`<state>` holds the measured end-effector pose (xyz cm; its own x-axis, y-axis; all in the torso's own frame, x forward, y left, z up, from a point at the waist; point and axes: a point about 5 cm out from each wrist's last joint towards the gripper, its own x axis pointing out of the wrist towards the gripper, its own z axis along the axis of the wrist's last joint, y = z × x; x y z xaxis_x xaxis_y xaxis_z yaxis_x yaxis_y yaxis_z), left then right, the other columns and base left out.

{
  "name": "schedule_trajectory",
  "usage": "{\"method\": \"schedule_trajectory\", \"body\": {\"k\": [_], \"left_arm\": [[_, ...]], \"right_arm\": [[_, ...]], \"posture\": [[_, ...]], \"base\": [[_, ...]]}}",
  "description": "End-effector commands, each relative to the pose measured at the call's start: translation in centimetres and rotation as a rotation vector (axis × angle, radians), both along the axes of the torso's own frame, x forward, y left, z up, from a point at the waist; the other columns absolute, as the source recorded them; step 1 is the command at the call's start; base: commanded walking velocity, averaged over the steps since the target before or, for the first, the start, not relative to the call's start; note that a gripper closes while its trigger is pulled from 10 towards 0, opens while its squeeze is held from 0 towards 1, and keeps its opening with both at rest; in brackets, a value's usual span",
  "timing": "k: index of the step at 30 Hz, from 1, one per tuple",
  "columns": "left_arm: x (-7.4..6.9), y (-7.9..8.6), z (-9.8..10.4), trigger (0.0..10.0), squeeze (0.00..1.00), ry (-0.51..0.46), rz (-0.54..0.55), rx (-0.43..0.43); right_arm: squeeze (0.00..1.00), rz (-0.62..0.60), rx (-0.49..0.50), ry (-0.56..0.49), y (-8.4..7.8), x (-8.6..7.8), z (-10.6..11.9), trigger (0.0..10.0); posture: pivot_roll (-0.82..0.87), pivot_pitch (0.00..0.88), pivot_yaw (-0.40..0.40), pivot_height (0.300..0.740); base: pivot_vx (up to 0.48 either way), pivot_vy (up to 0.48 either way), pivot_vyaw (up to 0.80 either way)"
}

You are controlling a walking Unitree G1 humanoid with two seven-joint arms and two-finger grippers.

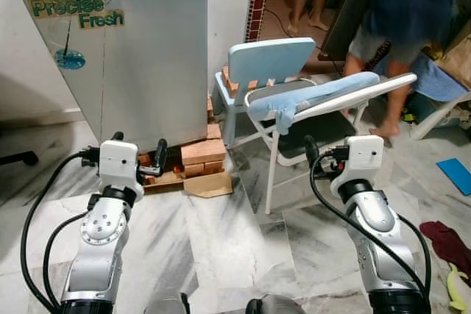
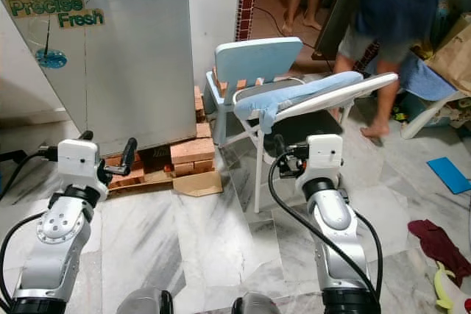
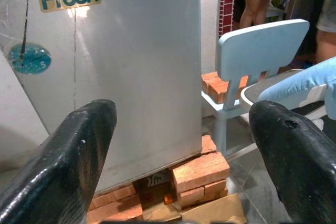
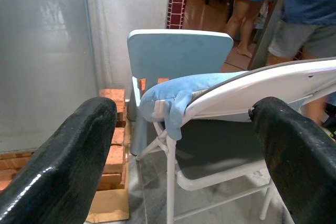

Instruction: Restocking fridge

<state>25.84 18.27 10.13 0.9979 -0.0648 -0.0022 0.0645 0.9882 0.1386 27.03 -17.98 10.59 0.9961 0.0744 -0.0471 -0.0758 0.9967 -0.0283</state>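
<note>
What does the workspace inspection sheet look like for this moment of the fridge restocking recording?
Surface: grey-veined marble floor.
Job's things: silver fridge, door closed, "Precise Fresh" sticker, standing on red bricks; no stock seen.
Clutter: flattened cardboard by the bricks; red cloth and blue sheet on the floor.
Grippers: left pincer open, empty, facing the fridge; right pincer open, empty, facing the white folding chair.
Cables: black cables looping along both arms.
Surroundings: light blue chair holding bricks; blue towel on the folding chair; people standing behind.
</note>
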Motion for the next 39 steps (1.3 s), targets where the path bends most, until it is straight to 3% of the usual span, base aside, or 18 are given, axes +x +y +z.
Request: {"method": "schedule_trajectory", "body": {"k": [1, 4, 8, 14, 17, 21, 27, 33, 39], "left_arm": [[0.1, -0.1, -0.1, 10.0, 0.0, 0.005, -0.004, 0.007], [0.1, -0.1, -0.1, 10.0, 0.0, 0.005, -0.004, 0.007], [0.9, 0.0, 0.6, 10.0, 0.0, -0.026, -0.002, 0.022], [1.1, 0.0, 0.6, 10.0, 0.0, -0.029, 0.003, 0.017], [1.3, 0.0, 0.9, 10.0, 0.0, -0.036, -0.006, 0.006], [1.4, 0.1, 0.7, 10.0, 0.0, -0.026, -0.018, 0.021], [1.1, 0.8, 0.2, 10.0, 0.0, -0.001, -0.008, 0.05], [0.9, 1.1, 0.1, 10.0, 0.0, 0.006, 0.003, 0.044], [0.7, 0.8, -0.2, 10.0, 0.0, 0.014, -0.004, 0.039]], "right_arm": [[0.0, -0.005, -0.004, 0.017, -0.2, 0.0, -0.3, 10.0], [0.0, -0.005, -0.004, 0.017, -0.2, 0.0, -0.3, 10.0], [0.0, 0.026, 0.11, 0.004, 0.2, 0.2, -0.3, 10.0], [0.0, -0.001, 0.087, 0.006, -0.2, 0.5, -0.3, 10.0], [0.0, -0.08, 0.019, -0.016, -0.7, 0.8, 0.1, 10.0], [0.0, -0.055, -0.007, -0.035, -0.2, 0.8, 0.1, 10.0], [0.0, -0.025, -0.006, -0.07, 0.7, 0.7, 0.4, 10.0], [0.0, 0.024, 0.123, -0.031, 0.8, 0.5, 0.1, 10.0], [0.0, 0.004, 0.082, -0.032, 0.6, 0.5, -0.1, 10.0]], "posture": [[0.0, 0.035, -0.073, 0.74], [0.0, 0.035, -0.073, 0.74], [0.0, 0.035, -0.061, 0.74], [0.0, 0.034, -0.063, 0.74], [0.0, 0.048, -0.047, 0.74], [-0.01, 0.059, -0.034, 0.74], [0.0, 0.062, -0.033, 0.74], [0.01, 0.064, -0.044, 0.74], [0.0, 0.056, -0.054, 0.74]], "base": [[0.0, 0.0, 0.0], [0.0, 0.0, 0.0], [0.0, 0.0, 0.0], [0.0, 0.0, 0.0], [0.0, 0.0, 0.0], [0.0, 0.0, 0.0], [0.0, 0.0, 0.0], [0.0, 0.0, 0.0], [0.0, 0.0, 0.0]]}}
